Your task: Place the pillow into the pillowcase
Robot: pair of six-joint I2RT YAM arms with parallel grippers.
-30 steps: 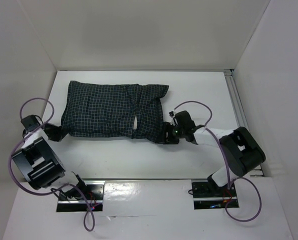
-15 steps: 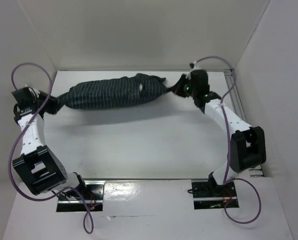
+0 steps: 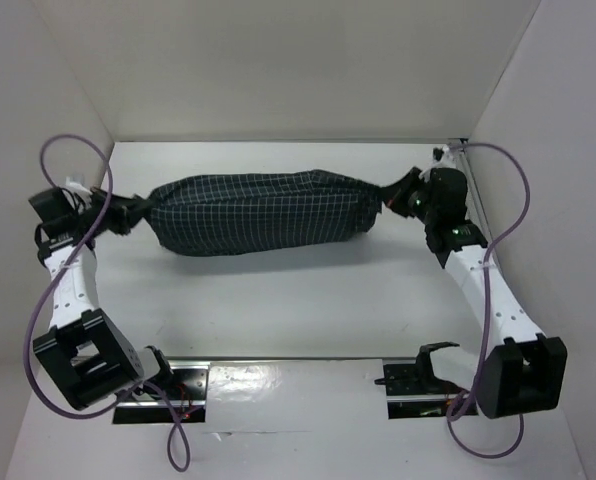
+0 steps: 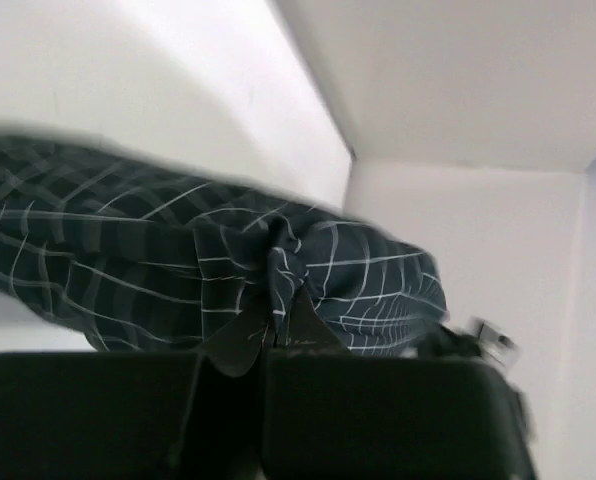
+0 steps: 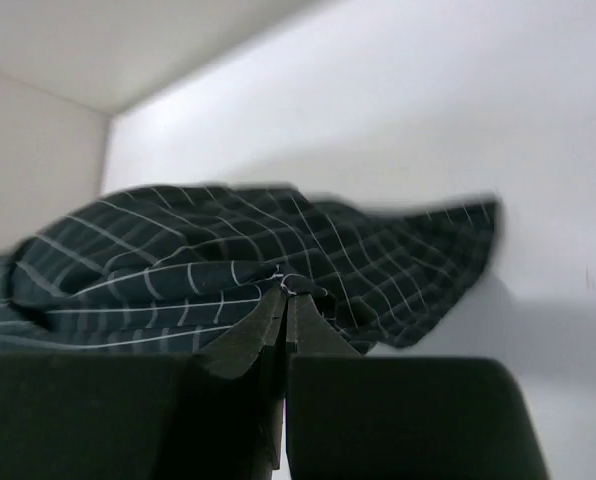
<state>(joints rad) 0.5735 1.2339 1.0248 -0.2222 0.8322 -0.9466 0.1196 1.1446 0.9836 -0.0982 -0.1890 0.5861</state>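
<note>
Left fingers and right fingers clamp 2 ends of the taut pillowcase; either thin fabric pinch could slip under tension.

From above the near edge, the top camera overlooks the table. Both wrist cameras closely face the shared pillowcase from opposite ends.

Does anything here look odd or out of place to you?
Nothing looks spilled or torn. The pillowcase looks odd only in being pulled into a sausage shape, its two ends bunched and pinched by the left fingers and the right fingers. No pillow shows outside it.
</note>
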